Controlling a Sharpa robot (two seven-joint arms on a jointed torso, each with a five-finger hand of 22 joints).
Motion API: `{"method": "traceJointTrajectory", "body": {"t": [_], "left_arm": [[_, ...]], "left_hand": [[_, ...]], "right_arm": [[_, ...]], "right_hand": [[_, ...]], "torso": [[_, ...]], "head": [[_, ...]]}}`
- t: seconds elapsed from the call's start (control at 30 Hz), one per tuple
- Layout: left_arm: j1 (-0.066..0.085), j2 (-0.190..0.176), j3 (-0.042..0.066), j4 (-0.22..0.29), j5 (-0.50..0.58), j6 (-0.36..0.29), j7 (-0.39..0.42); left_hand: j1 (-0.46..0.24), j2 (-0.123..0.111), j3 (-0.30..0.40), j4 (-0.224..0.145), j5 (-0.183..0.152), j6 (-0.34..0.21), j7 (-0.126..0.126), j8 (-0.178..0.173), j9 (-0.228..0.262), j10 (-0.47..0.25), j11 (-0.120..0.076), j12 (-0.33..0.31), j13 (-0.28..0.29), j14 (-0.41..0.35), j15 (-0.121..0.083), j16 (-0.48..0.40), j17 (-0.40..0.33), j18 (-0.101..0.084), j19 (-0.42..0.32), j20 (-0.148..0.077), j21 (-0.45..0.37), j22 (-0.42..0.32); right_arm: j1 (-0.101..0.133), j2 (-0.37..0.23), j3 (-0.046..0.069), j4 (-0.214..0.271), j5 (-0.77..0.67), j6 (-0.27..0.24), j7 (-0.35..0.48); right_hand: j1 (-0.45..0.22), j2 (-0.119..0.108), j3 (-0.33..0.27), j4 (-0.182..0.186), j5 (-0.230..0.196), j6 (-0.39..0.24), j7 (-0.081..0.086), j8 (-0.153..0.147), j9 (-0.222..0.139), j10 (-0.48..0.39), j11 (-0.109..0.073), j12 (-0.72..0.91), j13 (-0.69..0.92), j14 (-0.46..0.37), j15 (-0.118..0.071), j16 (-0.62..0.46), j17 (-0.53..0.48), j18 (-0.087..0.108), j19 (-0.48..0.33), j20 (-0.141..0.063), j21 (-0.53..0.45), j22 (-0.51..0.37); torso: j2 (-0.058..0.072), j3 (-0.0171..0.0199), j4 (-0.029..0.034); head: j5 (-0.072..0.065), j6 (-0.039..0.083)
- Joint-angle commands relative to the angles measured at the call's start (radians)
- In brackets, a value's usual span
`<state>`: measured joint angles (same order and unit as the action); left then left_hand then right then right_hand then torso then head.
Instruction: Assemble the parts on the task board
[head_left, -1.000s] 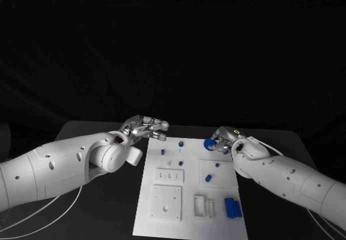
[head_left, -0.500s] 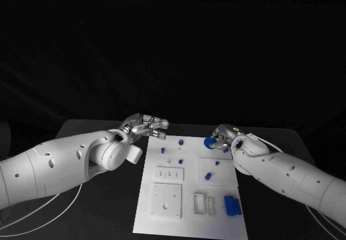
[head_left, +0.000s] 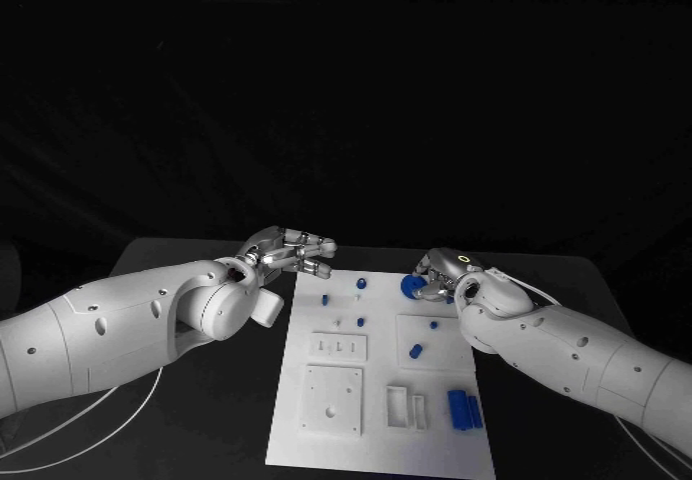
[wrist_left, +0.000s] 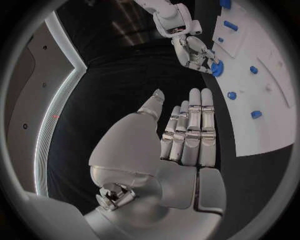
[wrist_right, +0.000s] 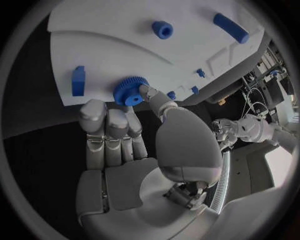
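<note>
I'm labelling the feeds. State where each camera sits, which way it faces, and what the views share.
Head view: on the robot's head, looking down at the table; both arms, the left hand, the right hand.
Left wrist view: behind the left hand, facing its flat fingers and the task board.
Right wrist view: behind the right hand, which pinches a blue gear.
All views show the gear.

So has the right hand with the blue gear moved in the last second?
Yes: the right hand carried the blue gear slightly left, further over the task board.
</note>
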<state>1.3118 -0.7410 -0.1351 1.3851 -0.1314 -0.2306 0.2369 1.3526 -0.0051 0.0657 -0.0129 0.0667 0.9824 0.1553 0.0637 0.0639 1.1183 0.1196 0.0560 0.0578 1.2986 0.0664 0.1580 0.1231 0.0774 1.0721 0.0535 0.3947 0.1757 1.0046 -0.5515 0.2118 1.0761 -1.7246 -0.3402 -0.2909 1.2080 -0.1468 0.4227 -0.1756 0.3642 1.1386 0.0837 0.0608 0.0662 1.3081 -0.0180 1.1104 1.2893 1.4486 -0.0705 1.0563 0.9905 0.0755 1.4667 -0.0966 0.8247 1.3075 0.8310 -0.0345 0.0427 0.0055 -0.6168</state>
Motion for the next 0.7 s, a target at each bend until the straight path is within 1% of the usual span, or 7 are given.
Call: {"method": "traceJointTrajectory", "body": {"t": [0.03,0.17,0.23,0.37,0.5,0.63,0.7], "left_arm": [[0.001,0.000,0.001,0.003,-0.004,0.006,-0.001],[0.001,-0.001,0.001,0.005,-0.004,0.002,-0.004],[0.001,-0.002,0.001,0.006,-0.004,0.000,-0.005],[0.001,-0.003,0.001,0.008,-0.004,-0.001,-0.006],[0.001,-0.003,0.001,0.010,-0.005,-0.002,-0.006],[0.001,0.000,0.001,0.010,-0.005,-0.001,-0.006],[0.001,0.001,0.001,0.010,-0.005,-0.001,-0.006]], "left_hand": [[-0.001,0.005,-0.001,0.003,-0.004,-0.002,-0.001,-0.001,0.002,-0.007,0.003,0.003,0.002,-0.006,0.001,0.006,0.001,0.004,-0.006,-0.002,0.003,-0.001],[-0.001,0.005,-0.001,0.003,-0.004,-0.002,-0.001,-0.001,0.002,-0.007,0.003,0.003,0.002,-0.006,0.001,0.006,0.001,0.004,-0.006,-0.002,0.003,-0.001],[0.000,0.006,-0.001,0.003,-0.003,-0.002,-0.001,-0.001,0.002,-0.006,0.003,0.003,0.002,-0.006,0.001,0.006,0.001,0.004,-0.006,-0.003,0.004,-0.001],[0.001,0.007,0.000,0.002,-0.003,-0.002,-0.001,-0.001,0.002,-0.006,0.003,0.003,0.002,-0.005,0.001,0.007,0.001,0.005,-0.005,-0.003,0.005,-0.001],[0.001,0.007,0.000,0.002,-0.003,-0.002,-0.001,-0.001,0.002,-0.006,0.003,0.003,0.002,-0.005,0.001,0.007,0.001,0.005,-0.005,-0.003,0.005,-0.001],[0.001,0.007,0.001,0.001,-0.002,-0.002,-0.001,-0.001,0.001,-0.006,0.003,0.003,0.001,-0.005,0.000,0.007,0.001,0.005,-0.006,-0.003,0.006,-0.001],[0.001,0.007,0.001,0.001,-0.002,-0.002,-0.001,-0.001,0.001,-0.006,0.003,0.003,0.001,-0.005,0.000,0.007,0.001,0.005,-0.006,-0.003,0.006,-0.001]], "right_arm": [[0.001,-0.012,0.001,0.051,-0.060,-0.077,-0.016],[0.001,-0.025,0.001,0.119,-0.079,-0.111,-0.020],[0.001,-0.026,0.001,0.148,-0.089,-0.123,-0.022],[0.001,-0.016,0.001,0.183,-0.102,-0.128,-0.024],[0.001,0.009,-0.006,0.192,-0.112,-0.126,-0.023],[-0.003,0.038,-0.013,0.182,-0.116,-0.127,-0.021],[-0.005,0.054,-0.016,0.174,-0.118,-0.127,-0.021]], "right_hand": [[-0.003,0.004,-0.001,-0.007,0.002,0.046,-0.012,0.003,0.014,0.004,-0.005,0.000,0.001,0.000,-0.010,-0.001,0.001,-0.014,0.056,-0.006,0.011,0.106],[-0.003,0.003,-0.002,-0.003,-0.003,0.047,-0.013,0.002,0.013,0.006,-0.006,-0.001,0.001,0.000,-0.011,-0.001,0.001,-0.015,0.056,-0.007,0.018,0.107],[-0.003,0.001,-0.002,-0.002,-0.003,0.049,-0.013,0.002,0.013,0.008,-0.006,0.000,0.002,0.000,-0.011,-0.002,0.000,-0.015,0.057,-0.007,0.021,0.107],[-0.002,0.000,-0.001,0.000,-0.005,0.050,-0.013,0.002,0.013,0.008,-0.006,-0.001,0.002,0.001,-0.011,-0.001,0.001,-0.016,0.057,-0.008,0.023,0.108],[-0.001,-0.002,0.000,0.003,-0.010,0.050,-0.013,0.002,0.012,0.008,-0.006,-0.002,0.003,0.000,-0.011,-0.002,0.001,-0.016,0.056,-0.008,0.025,0.108],[-0.001,-0.002,0.000,0.006,-0.013,0.045,-0.012,0.002,0.011,0.007,-0.006,-0.005,0.002,0.000,-0.011,-0.004,-0.001,-0.016,0.055,-0.008,0.023,0.107],[-0.001,-0.002,0.000,0.006,-0.013,0.045,-0.012,0.002,0.011,0.007,-0.006,-0.005,0.002,0.000,-0.011,-0.004,-0.001,-0.016,0.055,-0.008,0.023,0.107]], "torso": [[-0.001,-0.0014,0.0000],[-0.001,-0.0025,-0.0003],[0.000,-0.0017,0.0004],[0.002,-0.0016,0.0012],[0.002,-0.0012,0.0021],[0.003,-0.0022,0.0056],[0.003,-0.0016,0.0055]], "head": [[0.000,0.001],[-0.001,0.002],[-0.002,0.002],[-0.001,0.003],[-0.002,0.004],[-0.004,0.005],[-0.003,0.004]]}}
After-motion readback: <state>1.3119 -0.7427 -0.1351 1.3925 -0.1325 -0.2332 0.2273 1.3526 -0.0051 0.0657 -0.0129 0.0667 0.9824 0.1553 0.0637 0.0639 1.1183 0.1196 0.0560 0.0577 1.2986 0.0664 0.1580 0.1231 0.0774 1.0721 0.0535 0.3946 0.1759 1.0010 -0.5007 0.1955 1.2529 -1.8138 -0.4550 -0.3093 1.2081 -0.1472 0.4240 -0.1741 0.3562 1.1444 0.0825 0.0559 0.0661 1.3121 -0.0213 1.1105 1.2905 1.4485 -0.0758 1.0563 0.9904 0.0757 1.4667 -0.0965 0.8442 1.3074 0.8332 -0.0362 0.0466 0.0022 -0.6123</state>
